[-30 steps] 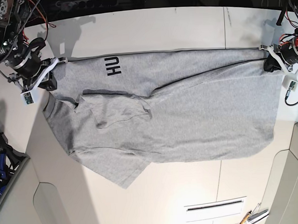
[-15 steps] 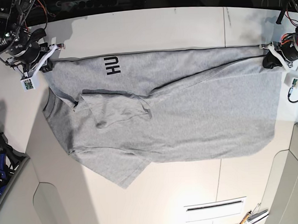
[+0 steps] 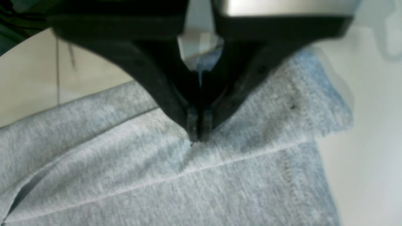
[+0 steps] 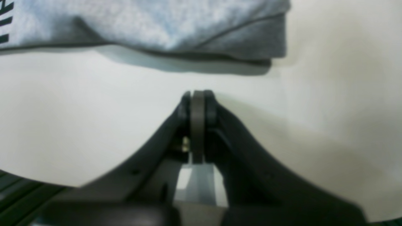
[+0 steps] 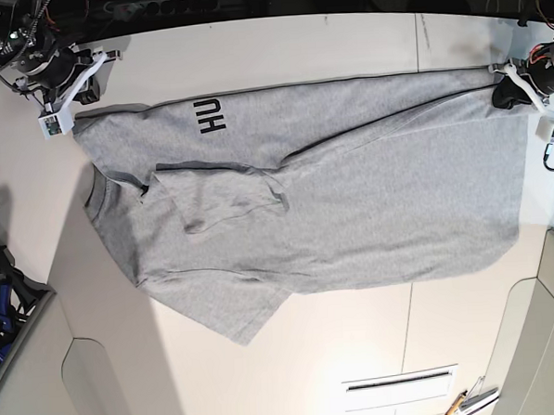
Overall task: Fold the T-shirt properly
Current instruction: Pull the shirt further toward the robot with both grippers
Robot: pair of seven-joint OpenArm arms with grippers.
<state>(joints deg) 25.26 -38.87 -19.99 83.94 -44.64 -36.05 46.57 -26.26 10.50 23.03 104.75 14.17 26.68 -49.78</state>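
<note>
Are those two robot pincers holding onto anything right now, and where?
The left pincer pinches the heather-grey cotton T-shirt at a folded corner by its stitched hem. The right pincer is shut on nothing, over bare table.

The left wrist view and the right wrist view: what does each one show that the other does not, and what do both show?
Only the left wrist view shows the left gripper shut on a fold of the T-shirt, beside a stitched hem. Only the right wrist view shows the right gripper shut on nothing, over bare table, apart from the cloth edge, with dark lettering at the frame's corner. Both show grey fabric and pale tabletop.
</note>
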